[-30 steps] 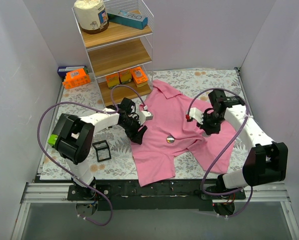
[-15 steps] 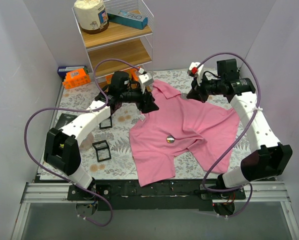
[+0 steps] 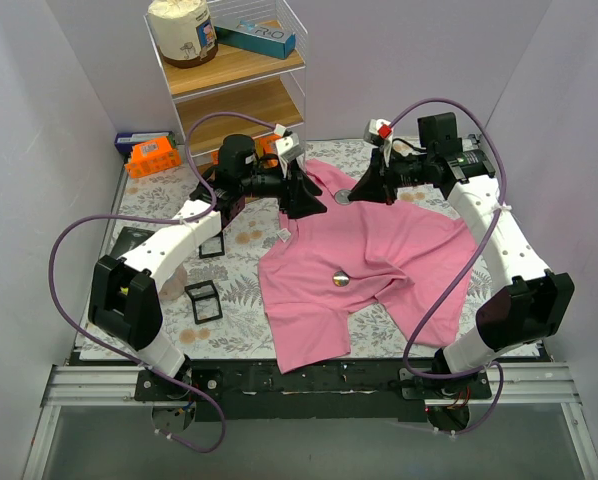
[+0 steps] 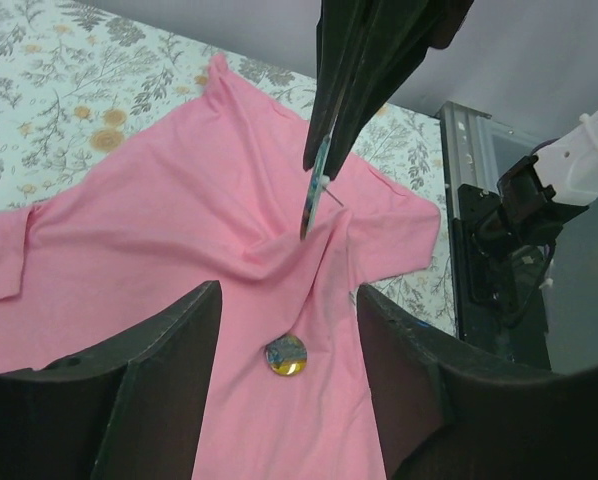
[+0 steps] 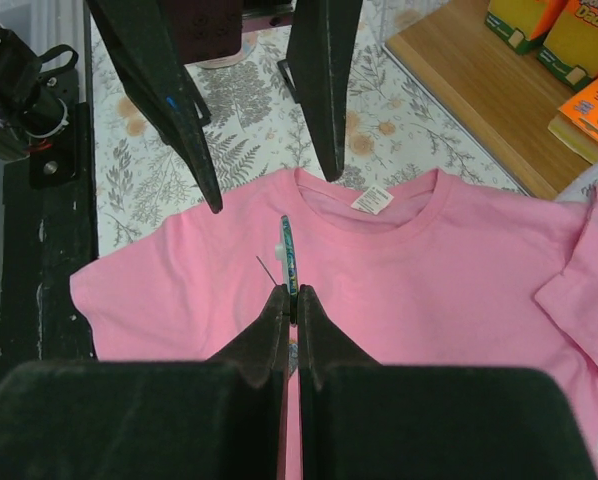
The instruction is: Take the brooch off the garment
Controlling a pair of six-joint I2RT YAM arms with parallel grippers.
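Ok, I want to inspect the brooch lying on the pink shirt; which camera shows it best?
Left wrist: the brooch is largest there, face up. Top external shows it tiny; right wrist doesn't clearly show it.

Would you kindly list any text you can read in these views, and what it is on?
"Daddy", as far as it reads: orange box, cut off by the frame edge.
White collar label: too small to read.
Teal box, top external view: lettering too blurred.
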